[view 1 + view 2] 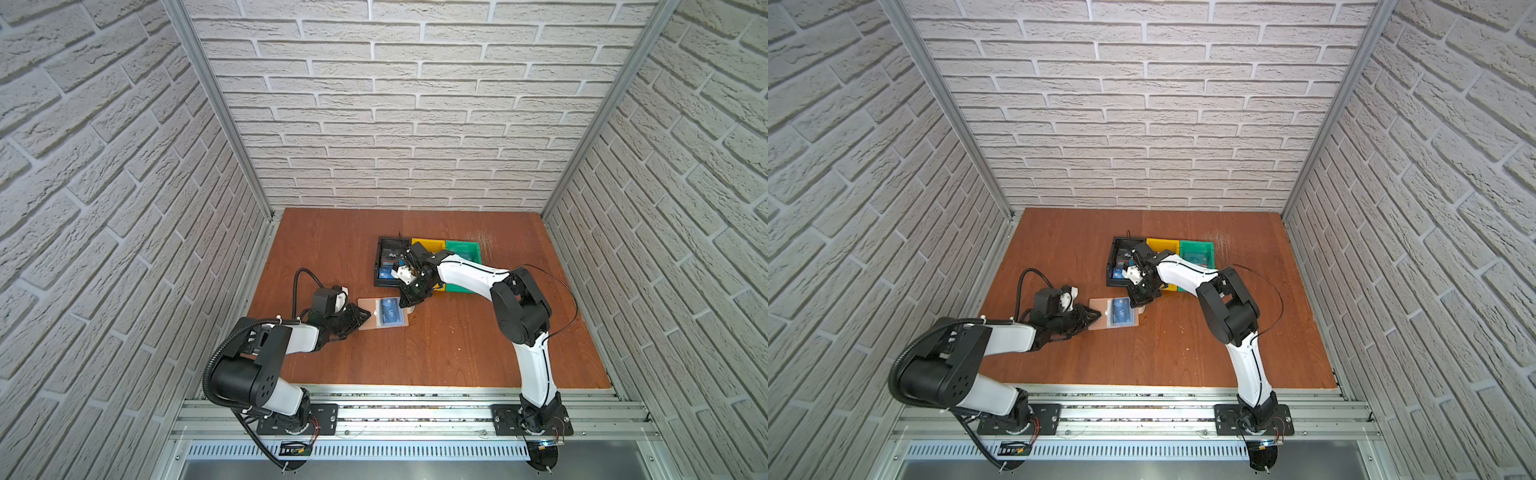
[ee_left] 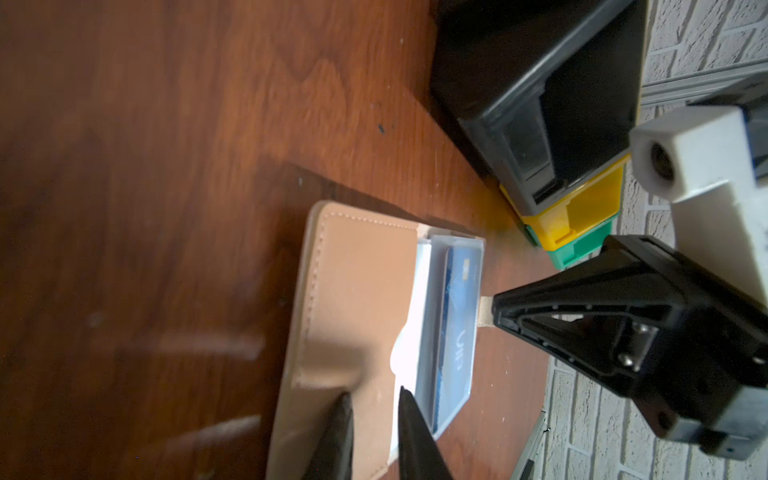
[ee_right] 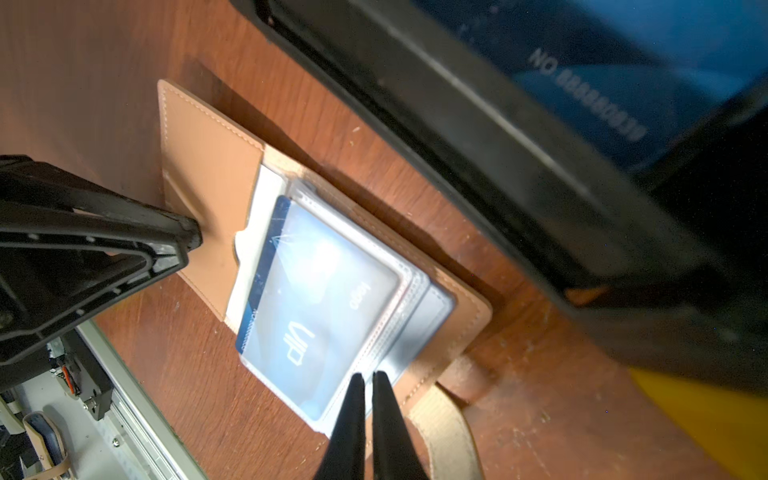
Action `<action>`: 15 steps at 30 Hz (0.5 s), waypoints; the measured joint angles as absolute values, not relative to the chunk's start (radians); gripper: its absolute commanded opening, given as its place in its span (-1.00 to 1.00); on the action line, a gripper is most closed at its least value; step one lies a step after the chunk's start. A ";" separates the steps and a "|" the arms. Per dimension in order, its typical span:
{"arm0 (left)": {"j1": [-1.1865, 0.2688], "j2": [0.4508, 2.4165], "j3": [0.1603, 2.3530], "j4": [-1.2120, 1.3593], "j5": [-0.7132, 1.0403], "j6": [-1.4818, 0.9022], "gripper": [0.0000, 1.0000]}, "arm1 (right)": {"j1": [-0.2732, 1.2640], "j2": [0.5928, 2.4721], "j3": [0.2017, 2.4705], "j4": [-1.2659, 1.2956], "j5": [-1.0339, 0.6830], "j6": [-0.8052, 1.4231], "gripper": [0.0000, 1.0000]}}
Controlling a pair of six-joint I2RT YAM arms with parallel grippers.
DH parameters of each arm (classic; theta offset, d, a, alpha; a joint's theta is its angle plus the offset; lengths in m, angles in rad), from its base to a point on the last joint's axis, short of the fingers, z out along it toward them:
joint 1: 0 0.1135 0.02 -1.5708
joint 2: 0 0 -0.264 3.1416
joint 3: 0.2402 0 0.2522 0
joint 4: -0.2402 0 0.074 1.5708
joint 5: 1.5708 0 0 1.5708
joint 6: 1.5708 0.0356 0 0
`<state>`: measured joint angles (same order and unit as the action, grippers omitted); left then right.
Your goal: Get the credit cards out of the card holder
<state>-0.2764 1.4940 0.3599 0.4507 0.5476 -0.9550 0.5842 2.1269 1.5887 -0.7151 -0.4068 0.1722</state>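
Observation:
The tan card holder (image 1: 370,318) (image 1: 1098,320) lies open on the wooden table. A blue "VIP" credit card (image 1: 390,311) (image 3: 307,307) sits in its top clear sleeve, and a pale card edge (image 3: 259,224) shows in the tan pocket. My left gripper (image 1: 368,315) (image 2: 372,392) is slightly open over the holder's left flap (image 2: 357,299), which creases at the tips. At the sleeves' right edge, beside the snap tab (image 3: 449,428), my right gripper (image 1: 410,306) (image 3: 369,376) is shut. Whether it pinches a sleeve is hidden.
Behind the holder a black bin (image 1: 377,266) holds a dark "VIP" card (image 1: 390,252) and a blue card (image 1: 384,273). A yellow bin (image 1: 428,245) and a green bin (image 1: 463,249) stand in a row to its right. Brick-pattern walls enclose the table.

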 measured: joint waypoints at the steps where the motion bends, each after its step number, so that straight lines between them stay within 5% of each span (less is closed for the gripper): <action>1: -0.276 1.497 0.360 0.456 0.548 -0.957 -0.56 | 0.585 2.128 1.591 -0.715 -0.407 0.173 -0.82; 15: -0.278 1.502 0.360 0.470 0.549 -0.963 -0.55 | 0.607 2.173 1.623 -0.722 -0.361 0.180 -0.82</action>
